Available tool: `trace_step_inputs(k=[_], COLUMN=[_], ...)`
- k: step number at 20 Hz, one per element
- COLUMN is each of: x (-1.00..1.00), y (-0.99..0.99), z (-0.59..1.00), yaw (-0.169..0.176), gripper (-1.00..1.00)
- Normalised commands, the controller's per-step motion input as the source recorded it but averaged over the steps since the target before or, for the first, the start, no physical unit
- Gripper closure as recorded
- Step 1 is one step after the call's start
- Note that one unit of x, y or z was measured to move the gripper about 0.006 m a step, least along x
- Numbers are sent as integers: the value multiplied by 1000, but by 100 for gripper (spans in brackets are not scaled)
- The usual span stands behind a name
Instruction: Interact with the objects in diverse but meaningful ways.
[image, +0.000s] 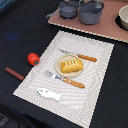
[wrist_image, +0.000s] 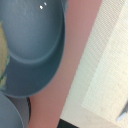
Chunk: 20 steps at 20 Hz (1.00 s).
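On a white plate (image: 59, 61) in the middle of the placemat (image: 95, 47) lies the yellow-orange bread loaf (image: 71, 65). The red tomato (image: 33, 58) and the brown sausage (image: 14, 73) lie off the mat on the exterior view's left. The flat white fish (image: 49, 93) rests on the mat's near side. Two blue-grey pots (image: 91, 13) (image: 69, 8) stand on the pink board (image: 107, 29) at the back. The left half of the wrist view is filled by a pot (wrist_image: 35, 45) seen close up. No fingers show there. A grey shape at the frame's top edge above the pot may be my gripper.
A knife (image: 80, 56) and a fork (image: 66, 80), both orange-handled, flank the plate. A white bowl (image: 123, 17) sits at the board's right end. Dark cloth (image: 20, 30) covers the table around the mat. The wrist view also shows the board (wrist_image: 75, 80) and mat (wrist_image: 110, 55).
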Motion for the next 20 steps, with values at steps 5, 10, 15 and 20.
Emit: trace_step_inputs(k=[5,10,15,20], x=[-163,-35,106,304], y=[-943,-997,-982,-840], z=[69,121,169,31], yaw=[-3,0,-2,-25], gripper=[-100,-100,-100,-100])
